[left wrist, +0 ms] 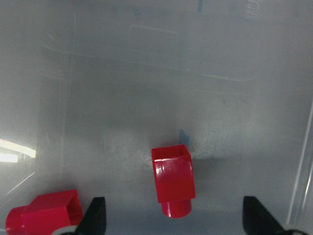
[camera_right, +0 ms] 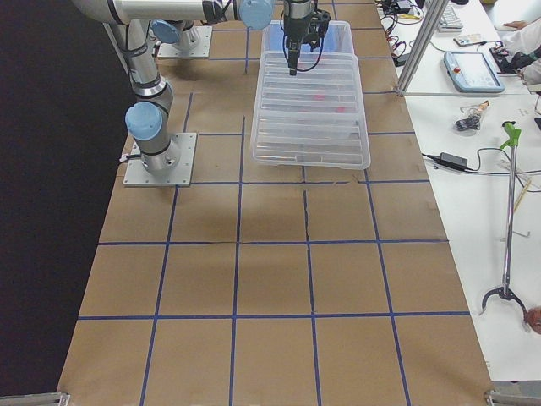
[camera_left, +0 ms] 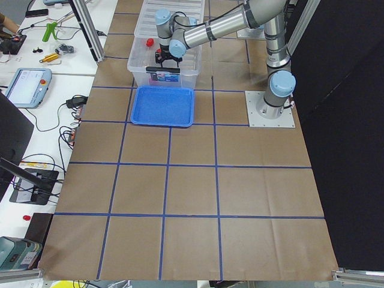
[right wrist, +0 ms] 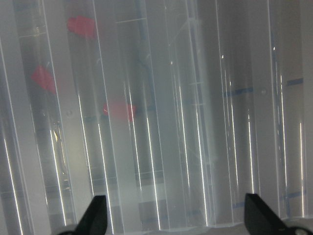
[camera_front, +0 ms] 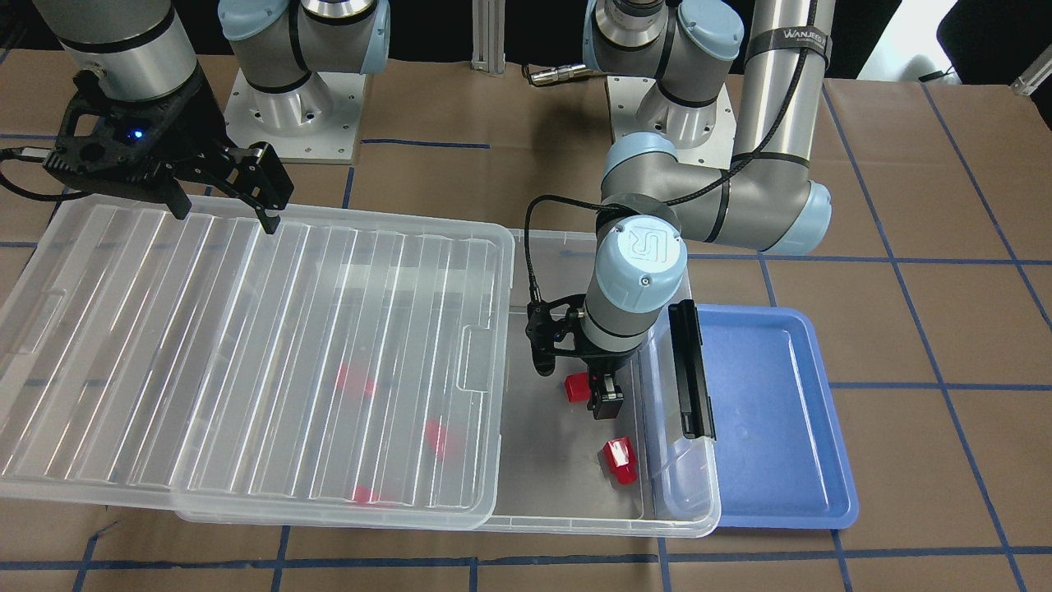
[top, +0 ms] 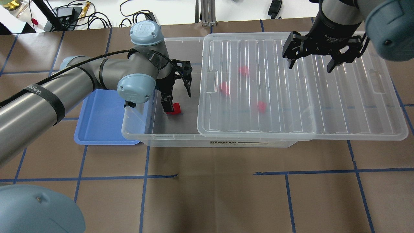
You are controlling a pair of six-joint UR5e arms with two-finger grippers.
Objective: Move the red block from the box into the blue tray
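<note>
Looking down from behind the robot, I have the left gripper (top: 178,101) lowered into the uncovered end of the box (top: 181,137), fingers spread wide and gripping nothing. The wrist camera shows a red block (left wrist: 172,181) lying on the box floor ahead, in line with the gap between the fingertips. A second red block (left wrist: 41,213) lies just outside one fingertip (left wrist: 95,218).

My working room is a narrow strip. The ribbed lid (top: 323,106) is slid toward the robot's right and its short edge runs just beside the gripper. The box's end wall, with the upright black latch (camera_front: 690,370), closes the other side, and the left wrist (camera_front: 637,271) fills much of the strip.

Past the latch lies the blue tray (camera_front: 781,411), with the box rim overlapping its near edge. Beneath the lid, three more red blocks (top: 260,106) show blurred. The right gripper (top: 310,67) hangs over the lid's far right part, jaws apart, holding nothing. Whether its tips touch the lid I cannot tell.
</note>
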